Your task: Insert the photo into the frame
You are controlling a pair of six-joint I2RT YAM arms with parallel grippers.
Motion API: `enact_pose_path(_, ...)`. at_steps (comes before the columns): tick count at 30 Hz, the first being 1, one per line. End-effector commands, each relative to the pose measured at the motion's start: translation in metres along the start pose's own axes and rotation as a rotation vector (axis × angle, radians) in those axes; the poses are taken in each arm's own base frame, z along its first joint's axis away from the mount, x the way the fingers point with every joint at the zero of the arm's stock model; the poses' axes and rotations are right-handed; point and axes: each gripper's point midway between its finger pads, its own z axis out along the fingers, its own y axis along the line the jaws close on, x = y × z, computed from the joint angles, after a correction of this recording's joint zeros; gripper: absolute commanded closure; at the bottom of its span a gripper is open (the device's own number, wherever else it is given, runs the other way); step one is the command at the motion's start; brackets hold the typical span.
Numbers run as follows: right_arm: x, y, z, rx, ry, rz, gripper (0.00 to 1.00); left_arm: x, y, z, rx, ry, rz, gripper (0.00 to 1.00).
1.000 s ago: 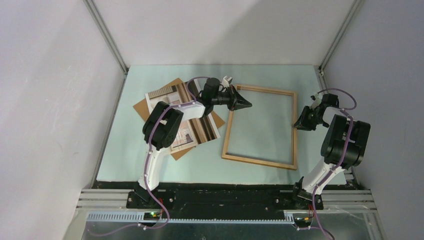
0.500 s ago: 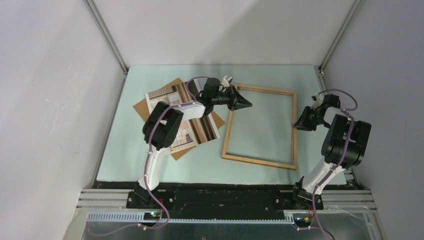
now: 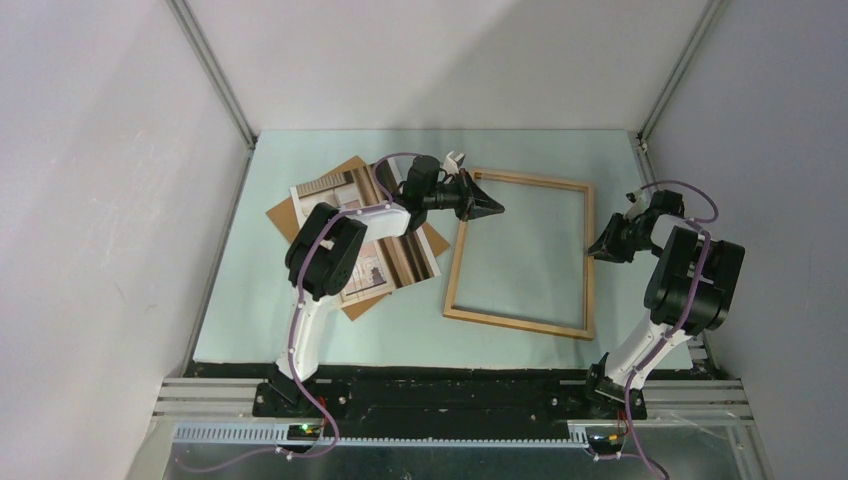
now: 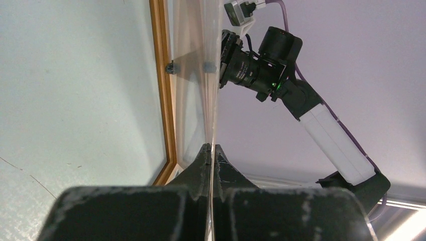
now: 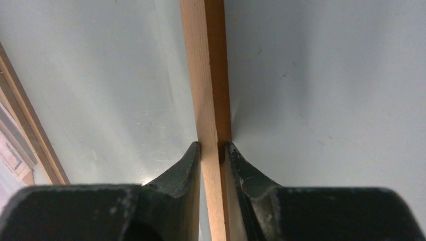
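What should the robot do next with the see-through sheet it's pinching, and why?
Probably the left gripper should ease the clear sheet down flat inside the frame. It pinches the sheet's edge by the frame's left rail, the right gripper clamps the right rail to steady it, and the photo lies outside on the brown board.

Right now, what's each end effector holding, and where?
Left end effector pinches a clear pane by its edge; right end effector grips the frame on its right rail.

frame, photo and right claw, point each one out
frame (image 3: 517, 324), top external view, on its near rail
photo (image 3: 400, 258), top external view, on its striped near-right corner
right claw (image 5: 212, 146), right wrist view, midway between its fingertips, at the frame's rail
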Motion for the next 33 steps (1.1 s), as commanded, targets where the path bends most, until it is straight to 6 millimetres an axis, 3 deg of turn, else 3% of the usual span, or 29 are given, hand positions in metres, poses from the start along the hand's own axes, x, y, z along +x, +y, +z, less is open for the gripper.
enact_pose_path(1,-0.006,-0.005,0.000,0.004,-0.005,0.008,1.00,-0.001,-0.024,-0.003,0.062,-0.002,0.059,1.00)
enact_pose_path(5,-0.006,-0.007,0.000,0.006,-0.006,0.012,1.00,-0.003,-0.028,-0.006,0.073,-0.009,0.066,1.00)
enact_pose_path(14,-0.006,-0.007,-0.001,0.005,-0.006,0.015,1.00,-0.006,-0.014,-0.009,0.050,-0.026,0.052,1.00)
enact_pose_path(33,-0.006,-0.008,-0.001,0.006,-0.006,0.016,1.00,-0.011,-0.008,-0.007,0.043,-0.034,0.049,1.00)
